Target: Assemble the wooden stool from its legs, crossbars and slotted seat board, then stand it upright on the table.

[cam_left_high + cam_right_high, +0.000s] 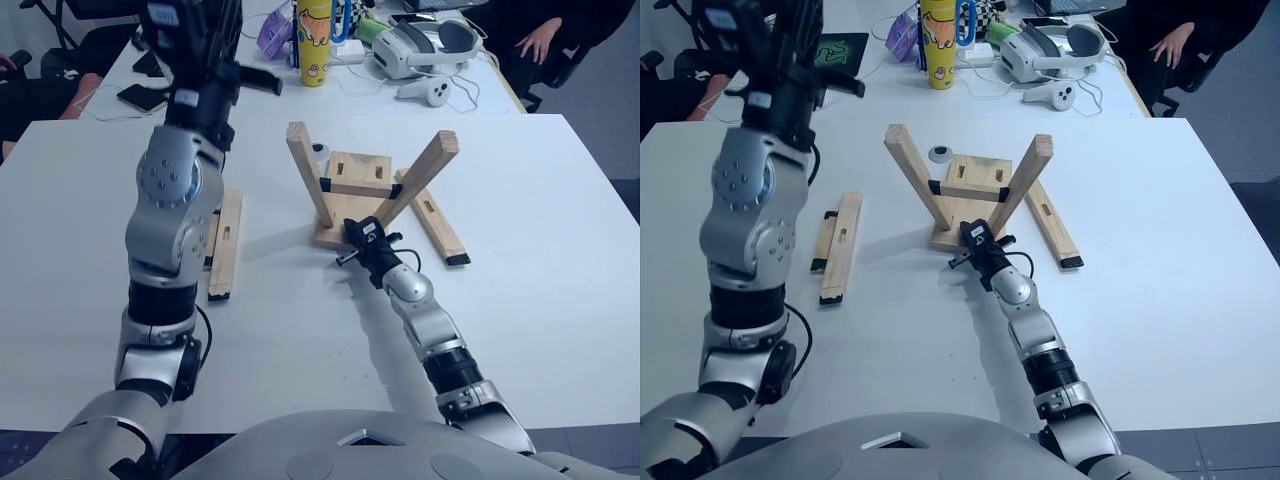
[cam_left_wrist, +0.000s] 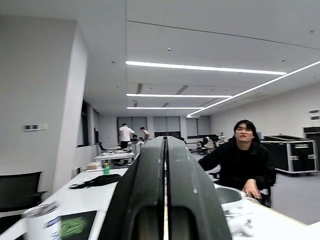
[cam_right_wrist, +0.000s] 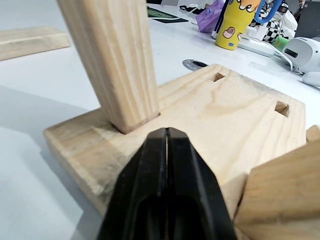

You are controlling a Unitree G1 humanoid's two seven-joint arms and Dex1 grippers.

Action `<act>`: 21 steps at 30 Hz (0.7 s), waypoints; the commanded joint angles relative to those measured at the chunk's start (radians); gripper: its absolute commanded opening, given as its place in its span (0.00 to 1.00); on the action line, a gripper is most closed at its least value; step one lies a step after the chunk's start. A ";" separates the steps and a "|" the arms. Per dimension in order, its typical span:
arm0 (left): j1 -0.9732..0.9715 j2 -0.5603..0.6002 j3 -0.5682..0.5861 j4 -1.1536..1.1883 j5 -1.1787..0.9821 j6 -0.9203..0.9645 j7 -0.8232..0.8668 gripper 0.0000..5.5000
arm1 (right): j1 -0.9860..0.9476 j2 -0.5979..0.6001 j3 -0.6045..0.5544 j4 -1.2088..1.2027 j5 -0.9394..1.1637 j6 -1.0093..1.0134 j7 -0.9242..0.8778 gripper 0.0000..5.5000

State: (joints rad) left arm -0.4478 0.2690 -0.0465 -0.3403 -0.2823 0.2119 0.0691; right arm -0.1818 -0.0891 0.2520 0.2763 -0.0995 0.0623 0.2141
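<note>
From the head, the seat board lies flat mid-bench. A left leg and a right leg stand in its slots and splay apart, joined by one crossbar. The right tool sits at the board's near edge, between the feet of those two legs. A third leg lies flat just right of the board. A fourth leg lies well to the left, with a thinner bar beside it. That makes four legs and two bars. A yellow cup stands on the bench behind; its contents cannot be told.

Left wrist: the left tool is raised toward the room, fingers pressed together on nothing.

Right wrist: the right tool's fingers meet in a thin seam, tips over the board beside the leg's foot, gripping nothing.
</note>
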 commanded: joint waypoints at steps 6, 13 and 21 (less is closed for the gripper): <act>0.184 -0.079 -0.010 0.072 0.051 0.018 -0.038 0.00 | -0.070 -0.046 0.028 0.327 -0.002 -0.110 0.169 0.00; 0.224 -0.141 -0.007 0.124 0.044 0.019 -0.079 0.00 | -0.084 -0.075 0.026 0.302 0.007 -0.352 0.230 0.00; 0.278 -0.192 0.018 0.120 0.054 -0.006 -0.083 0.00 | 0.157 -0.042 0.073 -0.306 -0.014 -0.240 0.156 0.00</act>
State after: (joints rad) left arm -0.1865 0.0934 -0.0450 -0.2107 -0.2346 0.2149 -0.0168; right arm -0.1355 -0.1393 0.2724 0.1564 -0.1005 -0.2665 0.3679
